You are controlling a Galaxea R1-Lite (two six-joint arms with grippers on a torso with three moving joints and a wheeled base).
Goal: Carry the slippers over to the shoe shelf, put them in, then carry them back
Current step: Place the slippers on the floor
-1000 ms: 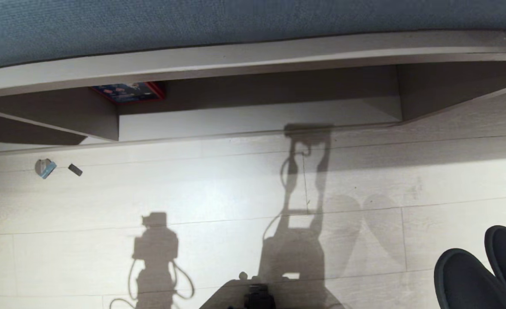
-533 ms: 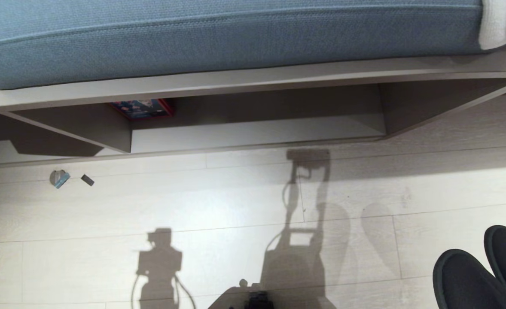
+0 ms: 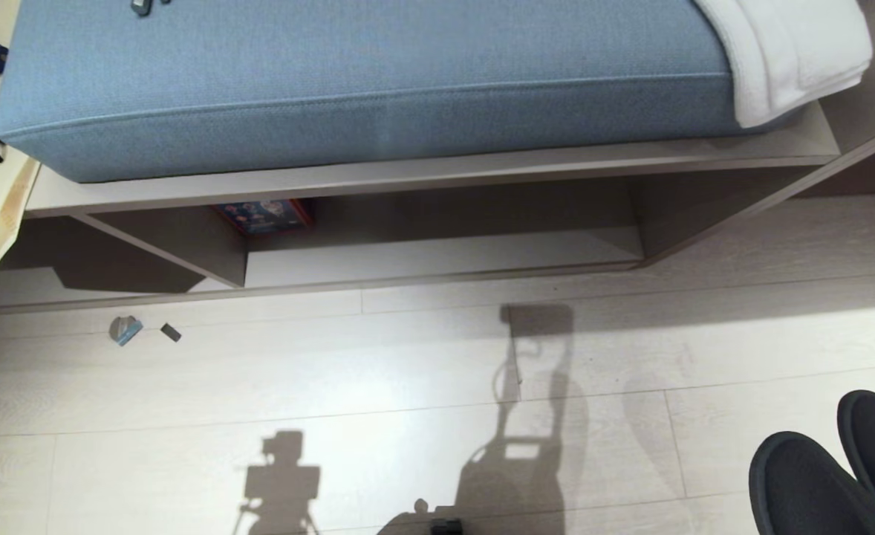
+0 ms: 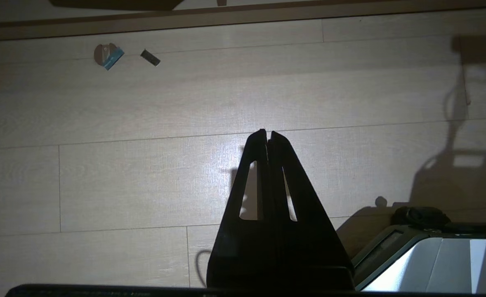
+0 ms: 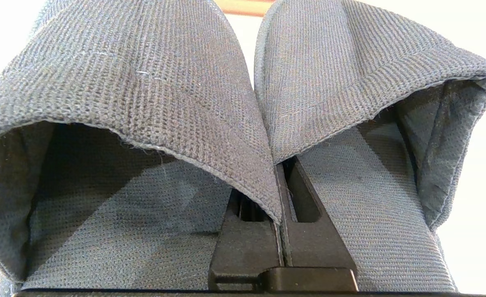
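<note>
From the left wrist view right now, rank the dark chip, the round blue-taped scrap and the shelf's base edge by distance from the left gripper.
1. Dark chip, on the floor ahead of the shut left gripper.
2. Round blue-taped scrap, just beyond the chip.
3. Shoe shelf base edge, farthest.

Pale wood-look plank floor [image 3: 378,386], brightly lit, hard shadows falling across it. Ahead, a blue cushion [image 3: 363,82] lies on a low taupe bench, a white folded blanket [image 3: 794,52] at its far end. Two small scraps [image 3: 144,330] on my floor near the bench base.
</note>
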